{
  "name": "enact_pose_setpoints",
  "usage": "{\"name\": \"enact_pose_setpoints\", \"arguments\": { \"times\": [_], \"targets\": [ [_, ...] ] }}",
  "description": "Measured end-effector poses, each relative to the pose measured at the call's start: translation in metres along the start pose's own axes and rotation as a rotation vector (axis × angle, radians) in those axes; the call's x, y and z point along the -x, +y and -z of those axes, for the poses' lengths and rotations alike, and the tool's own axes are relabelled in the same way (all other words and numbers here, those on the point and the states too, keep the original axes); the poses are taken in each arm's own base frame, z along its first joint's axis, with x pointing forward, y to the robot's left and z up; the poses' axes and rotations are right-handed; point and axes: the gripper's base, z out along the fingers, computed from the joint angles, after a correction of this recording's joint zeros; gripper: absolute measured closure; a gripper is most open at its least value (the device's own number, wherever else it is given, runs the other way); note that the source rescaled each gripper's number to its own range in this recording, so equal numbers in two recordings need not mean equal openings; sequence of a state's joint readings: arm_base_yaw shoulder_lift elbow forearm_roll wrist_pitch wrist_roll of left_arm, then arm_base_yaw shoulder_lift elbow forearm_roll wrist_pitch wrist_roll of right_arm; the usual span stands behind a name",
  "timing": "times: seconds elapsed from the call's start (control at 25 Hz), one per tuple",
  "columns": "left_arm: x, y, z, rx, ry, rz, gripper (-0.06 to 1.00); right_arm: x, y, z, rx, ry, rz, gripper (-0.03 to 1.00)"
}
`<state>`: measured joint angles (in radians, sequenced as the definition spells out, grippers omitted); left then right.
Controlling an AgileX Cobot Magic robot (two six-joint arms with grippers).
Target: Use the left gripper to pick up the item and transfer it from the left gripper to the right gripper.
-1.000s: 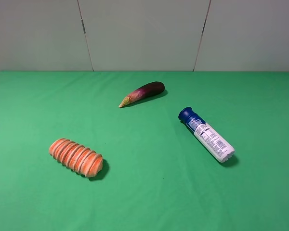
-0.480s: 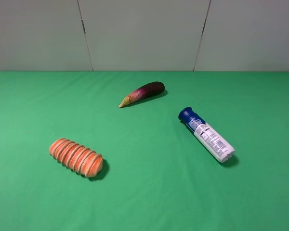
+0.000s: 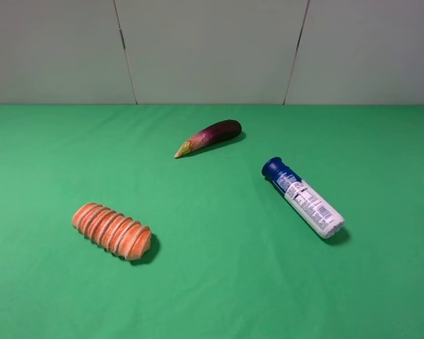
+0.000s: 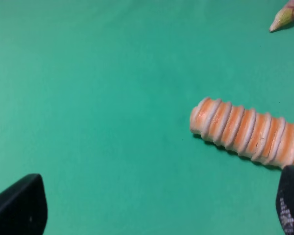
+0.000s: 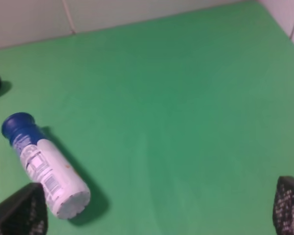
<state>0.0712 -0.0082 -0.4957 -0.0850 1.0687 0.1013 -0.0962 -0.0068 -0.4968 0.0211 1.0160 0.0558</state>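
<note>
Two grippers, left and right, I see spread wide and empty; can lies right of centre.

Spray can: slim cylinder, dark blue cap, blue upper body, white printed label. Lies on its side on the green table, right half of the exterior high view. Cap end points to about 10 o'clock, flat white base to about 4 o'clock. Nothing touches it. Right wrist view shows the whole can, base nearest the camera
</note>
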Motion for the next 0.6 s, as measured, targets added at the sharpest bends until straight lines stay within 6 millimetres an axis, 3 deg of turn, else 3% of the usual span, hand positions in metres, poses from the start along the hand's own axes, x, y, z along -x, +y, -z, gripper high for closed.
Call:
{"name": "enact_pose_setpoints", "arguments": {
  "times": [0.6],
  "targets": [
    [0.0,0.0,0.0,0.0,0.0,0.0,0.06,0.0001,-0.0005,0.0002,0.113,0.007,0.051,-0.03]
  ]
}}
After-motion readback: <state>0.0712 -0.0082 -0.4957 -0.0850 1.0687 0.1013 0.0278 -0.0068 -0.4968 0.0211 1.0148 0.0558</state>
